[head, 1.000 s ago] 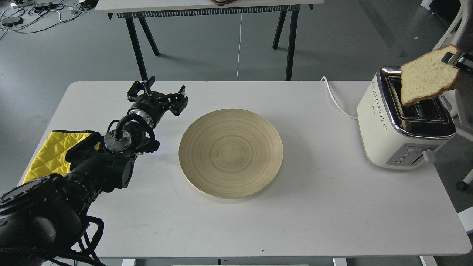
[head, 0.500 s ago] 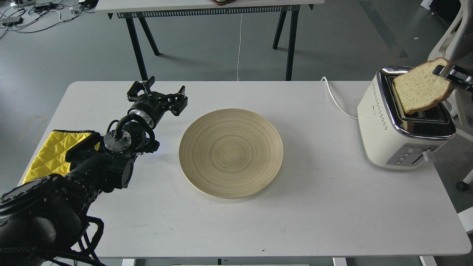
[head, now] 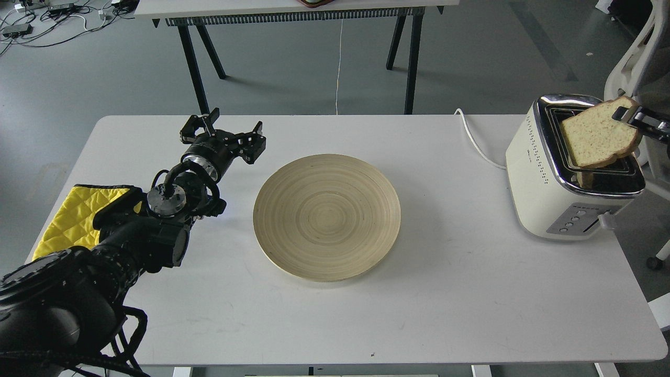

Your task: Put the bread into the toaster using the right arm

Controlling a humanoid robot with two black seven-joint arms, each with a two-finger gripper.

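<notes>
The bread [head: 596, 137], a pale tan slice with brown crust, hangs tilted over the toaster [head: 565, 173], its lower edge down at the near slot. My right gripper [head: 631, 116] comes in from the right edge and is shut on the slice's upper right corner; only its fingertips show. The toaster is cream-white with a chrome top and stands at the table's right end. My left gripper [head: 222, 133] is open and empty, resting above the table left of the plate.
A round wooden plate [head: 327, 217] lies at the table's middle. A yellow quilted cloth [head: 68, 217] lies at the left edge under my left arm. The toaster's white cord [head: 473, 139] runs off the back. A chair [head: 641, 63] stands at the right.
My right gripper has lowered the bread from above the toaster down to the slot, and the slice has tilted flatter. The left arm has not moved.
</notes>
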